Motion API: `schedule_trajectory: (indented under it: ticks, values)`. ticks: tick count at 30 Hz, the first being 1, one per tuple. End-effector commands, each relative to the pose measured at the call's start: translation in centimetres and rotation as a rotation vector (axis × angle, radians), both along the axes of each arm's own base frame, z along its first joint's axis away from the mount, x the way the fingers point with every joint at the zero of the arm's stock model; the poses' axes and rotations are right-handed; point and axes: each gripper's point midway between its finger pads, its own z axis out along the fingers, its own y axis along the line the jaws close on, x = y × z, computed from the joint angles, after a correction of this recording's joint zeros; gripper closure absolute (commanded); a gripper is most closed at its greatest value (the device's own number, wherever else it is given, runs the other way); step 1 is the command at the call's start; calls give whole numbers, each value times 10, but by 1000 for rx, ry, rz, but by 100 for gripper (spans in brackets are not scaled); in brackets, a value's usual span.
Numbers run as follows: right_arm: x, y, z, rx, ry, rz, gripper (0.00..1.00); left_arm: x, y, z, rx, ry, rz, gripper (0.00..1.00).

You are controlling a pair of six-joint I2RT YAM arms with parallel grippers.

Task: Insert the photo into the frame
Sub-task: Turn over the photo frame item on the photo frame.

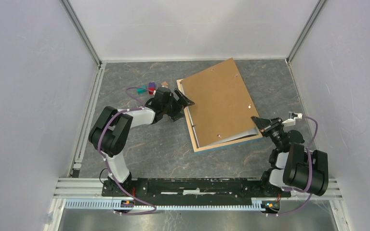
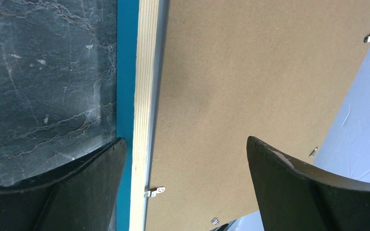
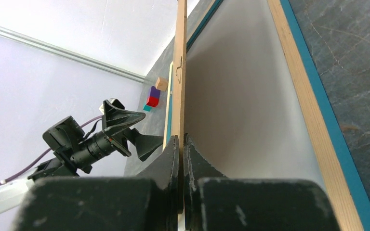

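The frame (image 1: 226, 143) lies face down on the table, showing its pale wood back and a blue rim. A brown backing board (image 1: 219, 98) leans over it, raised at its right corner. My right gripper (image 1: 257, 121) is shut on that corner; in the right wrist view the board's edge (image 3: 180, 57) runs up from between the closed fingers (image 3: 181, 137). Under the board a pale sheet (image 3: 241, 96) fills the frame (image 3: 303, 106). No print shows, so I cannot tell if it is the photo. My left gripper (image 1: 183, 107) stands open astride the frame's left rail (image 2: 143, 96), holding nothing.
Small coloured blocks (image 1: 149, 88) sit behind the left gripper, near the frame's far left corner. A metal clip (image 2: 155, 192) sticks out from the left rail over the board (image 2: 250, 72). White walls close in the table on the left, right and back.
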Motion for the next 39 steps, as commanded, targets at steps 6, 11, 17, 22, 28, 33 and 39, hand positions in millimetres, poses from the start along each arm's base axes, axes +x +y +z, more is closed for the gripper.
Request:
schedule_trajectory:
  ticks: [6, 11, 17, 22, 28, 33, 39]
  values:
    - [-10, 5, 8, 17, -64, 53, 100, 6, 1, 16, 7, -73, -9, 0]
    - [-3, 4, -26, -117, 59, 93, 100, 7, -3, 17, 2, -76, -23, 0]
    - [1, 4, -33, -159, 121, 130, 100, 8, -3, 15, 0, -73, -23, 0]
    - [11, 2, -14, -86, 129, 114, 100, 7, -2, 16, 2, -77, -20, 0]
    - [20, 0, 26, -3, 46, 69, 100, 7, -3, 17, -2, -76, -21, 0]
    - [22, -1, 43, 30, 17, 56, 100, 7, -2, 21, -2, -86, -21, 0]
    - [20, -2, 43, 17, 32, 62, 100, 7, -3, 20, -1, -85, -23, 0]
